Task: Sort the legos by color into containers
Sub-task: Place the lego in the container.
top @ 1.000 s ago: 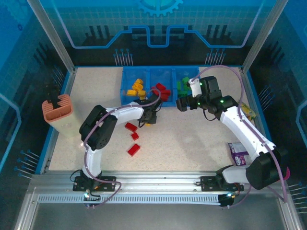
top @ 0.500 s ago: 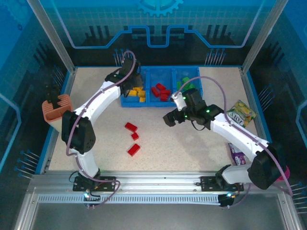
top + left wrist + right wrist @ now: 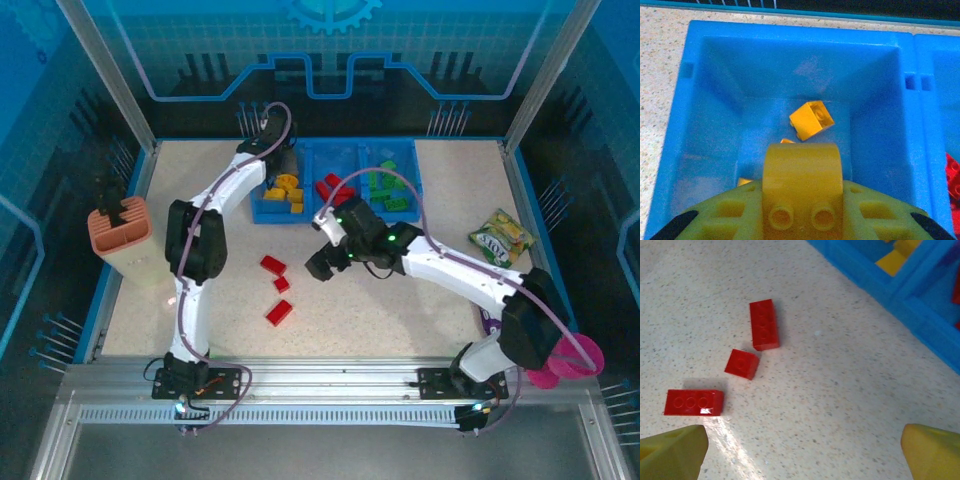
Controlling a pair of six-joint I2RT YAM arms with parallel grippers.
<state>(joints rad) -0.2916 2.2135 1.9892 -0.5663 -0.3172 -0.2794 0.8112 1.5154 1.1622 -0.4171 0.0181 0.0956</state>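
As viewed from above: speckled beige tabletop (image 3: 400,310) inside blue-lit enclosure (image 3: 330,60), three-compartment blue plastic tray (image 3: 340,143) at upper centre, three red plastic bricks (image 3: 273,265) loose at centre-left. Left arm (image 3: 225,195) stretched up-frame, left gripper (image 3: 280,168) over tray's left compartment. Right arm (image 3: 450,270) bent leftward, right gripper (image 3: 320,268) near red bricks. Left wrist: clamped on yellow-orange studded brick (image 3: 802,170) above that compartment. Right wrist: jaws spread wide, nothing between, above tabletop.

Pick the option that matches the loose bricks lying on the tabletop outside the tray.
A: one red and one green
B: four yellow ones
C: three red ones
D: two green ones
C: three red bricks lie on the speckled table, outside the blue tray, and the top view shows no green or yellow brick among them.
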